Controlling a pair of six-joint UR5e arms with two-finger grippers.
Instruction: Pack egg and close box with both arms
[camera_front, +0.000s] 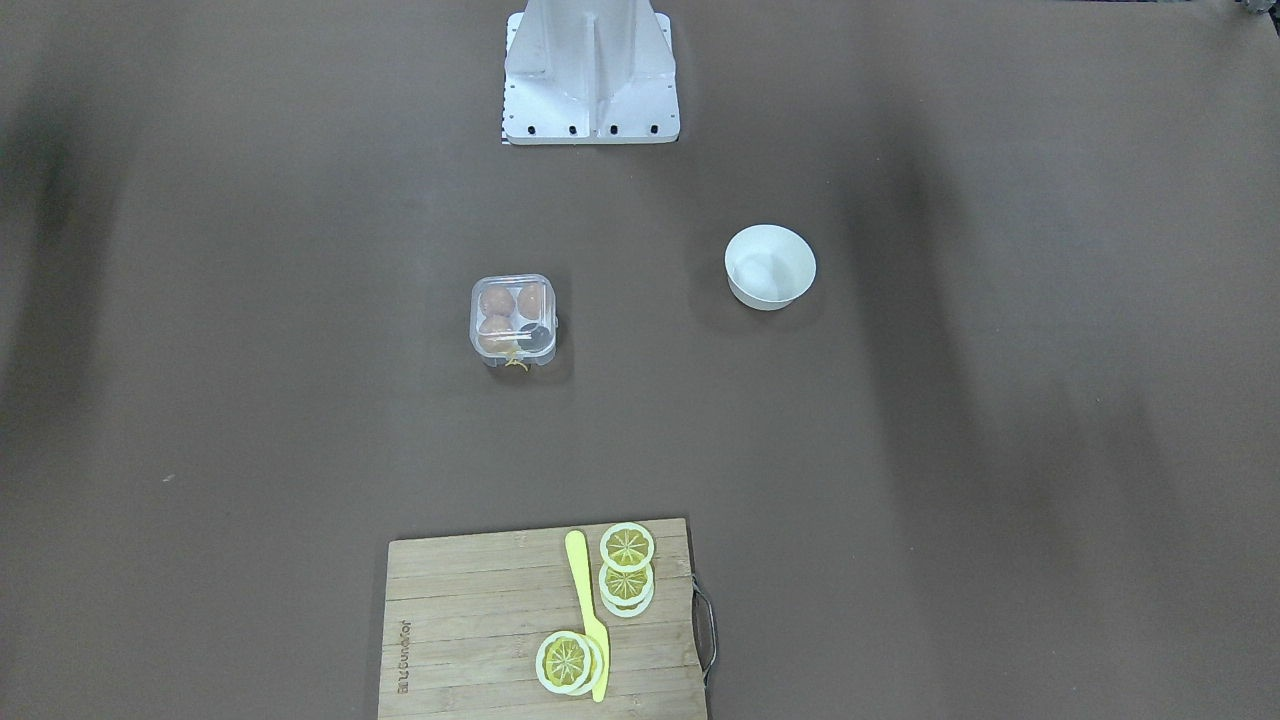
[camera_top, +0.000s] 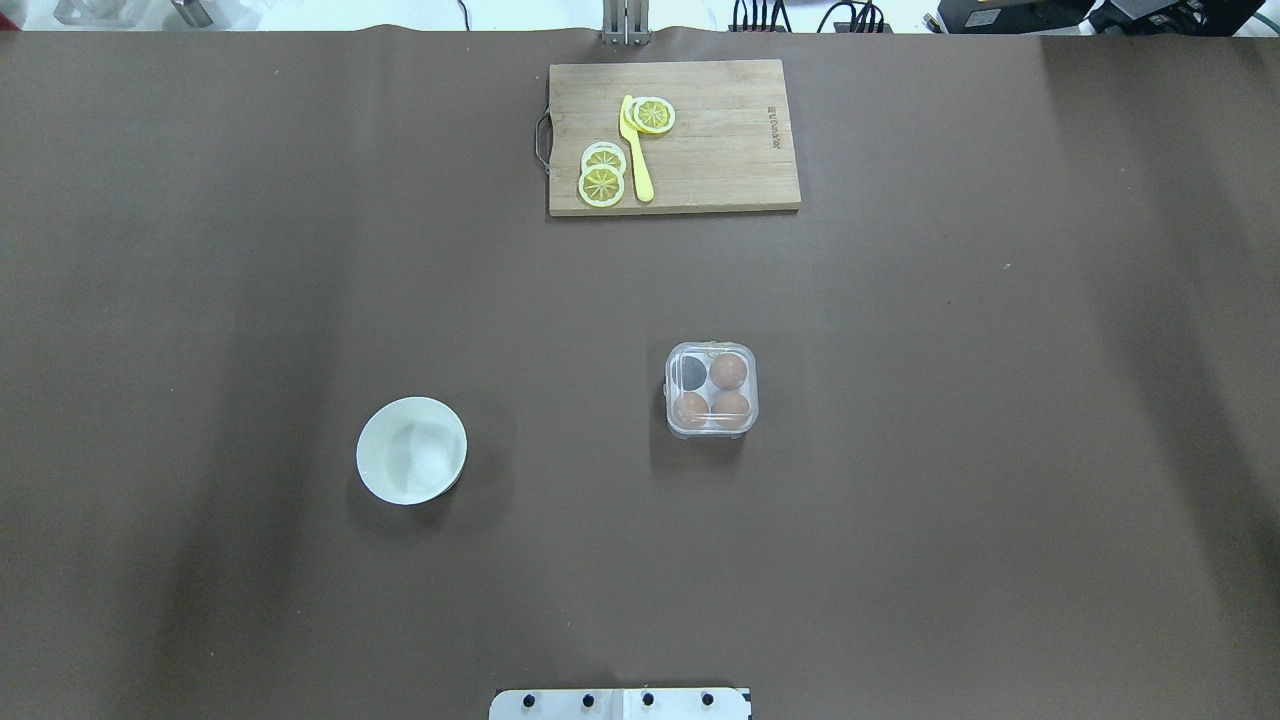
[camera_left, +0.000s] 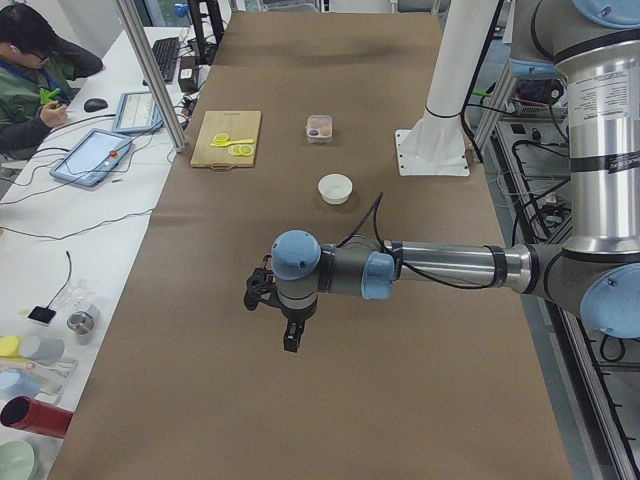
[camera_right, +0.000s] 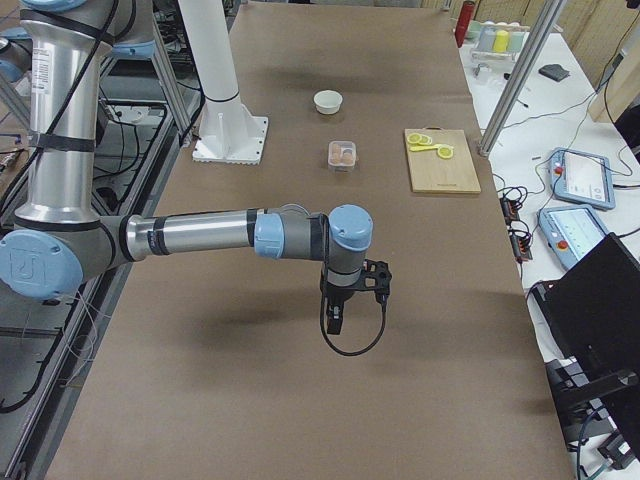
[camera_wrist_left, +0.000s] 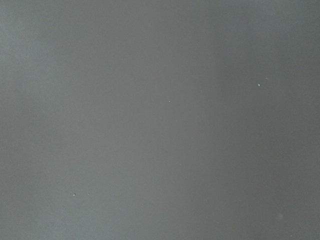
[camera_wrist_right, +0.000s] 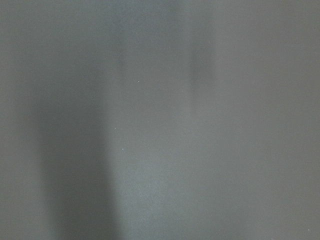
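Observation:
The box (camera_top: 711, 390) is a clear four-cell case right of the table's middle; it also shows in the front view (camera_front: 512, 320). Three brown eggs (camera_top: 729, 371) fill three cells, and the far-left cell (camera_top: 691, 371) is dark and empty. The lid seems to lie over the cells. My left gripper (camera_left: 289, 340) shows only in the exterior left view, above bare table far from the box. My right gripper (camera_right: 333, 322) shows only in the exterior right view, also far from the box (camera_right: 342, 154). I cannot tell whether either is open. Both wrist views show only blurred table.
A round white bowl (camera_top: 411, 450) stands left of the box, with no egg showing in it. A wooden cutting board (camera_top: 720, 140) with lemon slices (camera_top: 601, 185) and a yellow knife (camera_top: 636, 150) lies at the far edge. The white base (camera_top: 620, 704) is at the near edge.

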